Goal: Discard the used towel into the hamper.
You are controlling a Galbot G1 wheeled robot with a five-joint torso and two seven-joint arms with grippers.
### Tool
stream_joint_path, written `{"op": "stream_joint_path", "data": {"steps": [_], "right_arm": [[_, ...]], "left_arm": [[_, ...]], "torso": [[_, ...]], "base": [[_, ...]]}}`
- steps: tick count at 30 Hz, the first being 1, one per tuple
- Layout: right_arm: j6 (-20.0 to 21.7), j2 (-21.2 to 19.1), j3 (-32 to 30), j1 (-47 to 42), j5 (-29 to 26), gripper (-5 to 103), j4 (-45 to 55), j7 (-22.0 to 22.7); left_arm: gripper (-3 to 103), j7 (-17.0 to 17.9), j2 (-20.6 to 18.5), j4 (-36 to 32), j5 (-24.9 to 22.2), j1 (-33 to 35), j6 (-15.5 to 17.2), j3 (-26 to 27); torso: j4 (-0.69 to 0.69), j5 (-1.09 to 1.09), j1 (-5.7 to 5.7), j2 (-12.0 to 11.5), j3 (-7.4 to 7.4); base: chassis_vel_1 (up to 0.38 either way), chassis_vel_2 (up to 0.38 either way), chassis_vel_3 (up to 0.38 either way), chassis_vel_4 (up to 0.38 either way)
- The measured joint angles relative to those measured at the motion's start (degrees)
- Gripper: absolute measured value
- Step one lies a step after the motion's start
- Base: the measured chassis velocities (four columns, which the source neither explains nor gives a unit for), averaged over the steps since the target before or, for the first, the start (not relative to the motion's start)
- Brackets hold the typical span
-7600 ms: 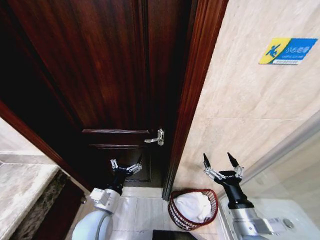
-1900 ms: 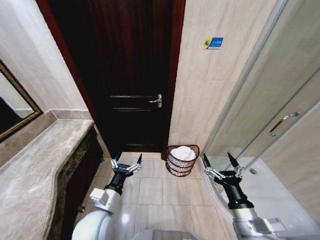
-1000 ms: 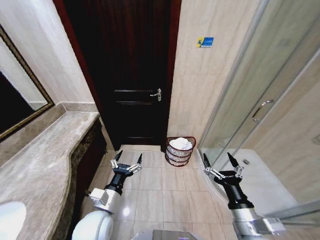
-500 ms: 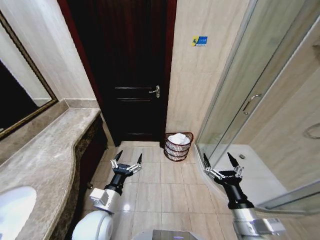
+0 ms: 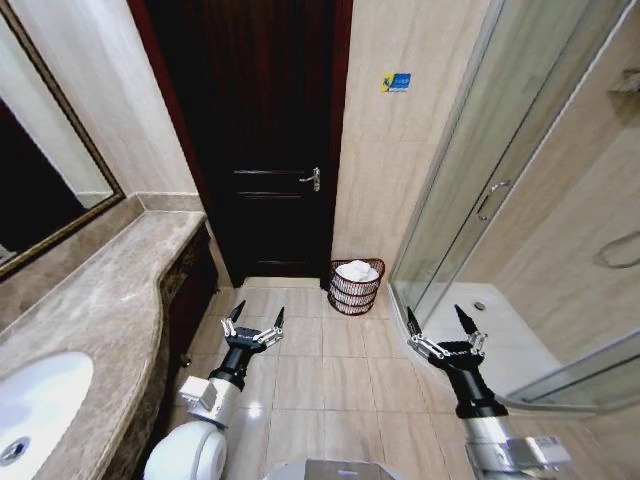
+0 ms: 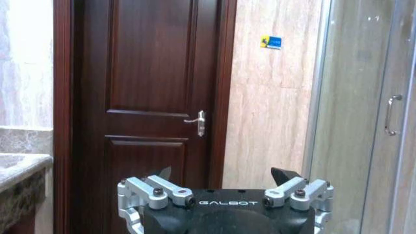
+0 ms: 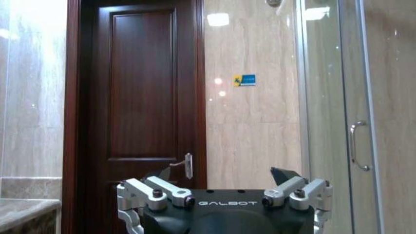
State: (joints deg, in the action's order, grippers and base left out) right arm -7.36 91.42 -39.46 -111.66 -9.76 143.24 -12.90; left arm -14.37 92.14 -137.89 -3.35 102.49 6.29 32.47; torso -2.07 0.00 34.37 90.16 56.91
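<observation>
The hamper point(image 5: 356, 288), a small round dark red-brown basket of thin bars, stands on the floor by the wall right of the dark door. A white towel point(image 5: 358, 270) lies bunched inside it, up to the rim. My left gripper point(image 5: 254, 318) hangs open and holds nothing, above the floor tiles well short of the hamper and to its left. Lower right in the head view, my right gripper point(image 5: 440, 320) is open too, nothing between its fingers. Each wrist view looks past its own open gripper point(image 6: 221, 174) point(image 7: 221, 173) toward the door.
A dark wooden door point(image 5: 262, 150) with a metal handle point(image 5: 311, 179) is shut ahead. A marble vanity counter point(image 5: 110, 300) with a white sink point(image 5: 35, 400) runs along the left. A glass shower enclosure point(image 5: 500, 200) fills the right. Beige floor tiles point(image 5: 330, 370) lie between.
The whole head view has drawn back from the door and hamper: the hamper looks smaller and farther, and the sink and shower have come into view. Both grippers stay open.
</observation>
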Motion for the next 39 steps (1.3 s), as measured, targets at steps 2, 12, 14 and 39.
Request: {"op": "stream_joint_path", "data": {"steps": [2, 12, 14, 39], "right_arm": [[0.00, 0.00, 0.00, 0.00, 0.00, 100, 0.00, 0.00], [0.00, 0.00, 0.00, 0.00, 0.00, 100, 0.00, 0.00], [0.00, 0.00, 0.00, 0.00, 0.00, 100, 0.00, 0.00], [0.00, 0.00, -0.01, -0.01, 0.00, 100, 0.00, 0.00]], "left_arm": [[100, 0.00, 0.00, 0.00, 0.00, 0.00, 0.00, 0.00], [100, 0.00, 0.00, 0.00, 0.00, 0.00, 0.00, 0.00], [100, 0.00, 0.00, 0.00, 0.00, 0.00, 0.00, 0.00], [100, 0.00, 0.00, 0.00, 0.00, 0.02, 0.00, 0.00]], "torso": [[0.00, 0.00, 0.00, 0.00, 0.00], [0.01, -0.01, 0.01, 0.00, 0.00], [0.00, -0.01, 0.00, 0.00, 0.00], [0.01, 0.02, -0.06, 0.04, -0.02]], "base": [[0.105, -0.108, -0.108, 0.100], [0.102, -0.107, -0.110, 0.100], [0.110, -0.095, -0.109, 0.128], [0.105, -0.106, -0.105, 0.111]]}}
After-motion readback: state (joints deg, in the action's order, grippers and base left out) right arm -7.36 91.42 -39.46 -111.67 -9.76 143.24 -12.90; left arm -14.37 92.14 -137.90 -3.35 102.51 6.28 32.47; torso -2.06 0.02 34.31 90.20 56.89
